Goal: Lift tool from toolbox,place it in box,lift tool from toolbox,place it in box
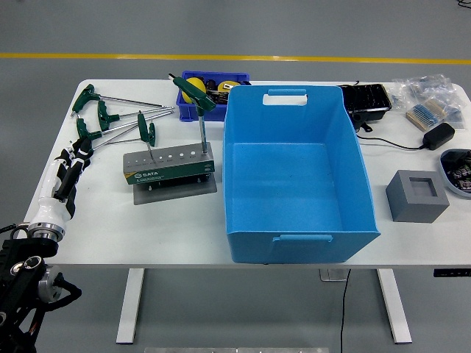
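Observation:
A grey toolbox stand (pixel 168 168) sits left of centre on the white table (pixel 110 235). Two green T-handle wrenches stand in it, a short one (pixel 149 134) and a tall one (pixel 196 94). Several more green T-handle wrenches (pixel 103 114) lie loose on the table behind it to the left. The large blue box (pixel 294 173) stands empty in the middle. My left hand (pixel 73 158) rests on the table at the left edge. Its fingers are relaxed and hold nothing. Its fingertips are just short of the nearest loose wrench handle (pixel 84 132).
A small blue bin (pixel 213 92) with a yellow tape measure stands behind the toolbox stand. A grey hollow block (pixel 417 195), a black tray (pixel 364 99), a black charger (pixel 439 135), plastic bags (pixel 434 95) and a parts dish (pixel 460 170) are on the right.

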`<state>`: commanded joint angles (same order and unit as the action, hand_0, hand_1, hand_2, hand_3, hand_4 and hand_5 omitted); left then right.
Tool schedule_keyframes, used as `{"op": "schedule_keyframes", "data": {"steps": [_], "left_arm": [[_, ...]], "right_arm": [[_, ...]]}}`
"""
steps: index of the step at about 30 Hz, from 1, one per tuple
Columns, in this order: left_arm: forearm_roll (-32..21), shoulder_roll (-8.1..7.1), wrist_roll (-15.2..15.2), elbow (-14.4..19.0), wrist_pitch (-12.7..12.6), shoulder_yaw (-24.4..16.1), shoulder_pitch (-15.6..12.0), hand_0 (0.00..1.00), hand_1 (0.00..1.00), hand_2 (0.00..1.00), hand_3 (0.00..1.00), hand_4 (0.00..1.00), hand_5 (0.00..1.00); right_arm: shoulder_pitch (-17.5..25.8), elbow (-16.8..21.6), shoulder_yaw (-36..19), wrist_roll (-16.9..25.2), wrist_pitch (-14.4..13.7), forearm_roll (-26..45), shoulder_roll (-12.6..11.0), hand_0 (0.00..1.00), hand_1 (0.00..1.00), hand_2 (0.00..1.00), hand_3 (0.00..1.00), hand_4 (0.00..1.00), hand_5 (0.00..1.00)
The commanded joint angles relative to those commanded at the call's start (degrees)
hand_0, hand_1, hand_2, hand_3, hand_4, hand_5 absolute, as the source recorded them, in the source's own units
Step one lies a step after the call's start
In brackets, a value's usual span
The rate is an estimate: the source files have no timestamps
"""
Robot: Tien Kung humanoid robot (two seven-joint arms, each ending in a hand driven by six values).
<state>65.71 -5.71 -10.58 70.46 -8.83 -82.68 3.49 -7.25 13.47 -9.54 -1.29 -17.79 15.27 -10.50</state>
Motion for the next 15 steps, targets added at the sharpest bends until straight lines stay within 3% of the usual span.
{"op": "schedule_keyframes", "data": {"steps": [15], "left_arm": [[0.10, 0.12, 0.03, -0.24, 0.00, -0.33, 0.12, 0.920, 0.903, 0.998, 0.884, 0.876, 0.767]], "right_arm": [[-0.20, -0.01, -0.01, -0.01, -0.03, -0.01, 0.00, 0.679, 0.637, 0.714, 0.564, 0.790, 0.724]]}}
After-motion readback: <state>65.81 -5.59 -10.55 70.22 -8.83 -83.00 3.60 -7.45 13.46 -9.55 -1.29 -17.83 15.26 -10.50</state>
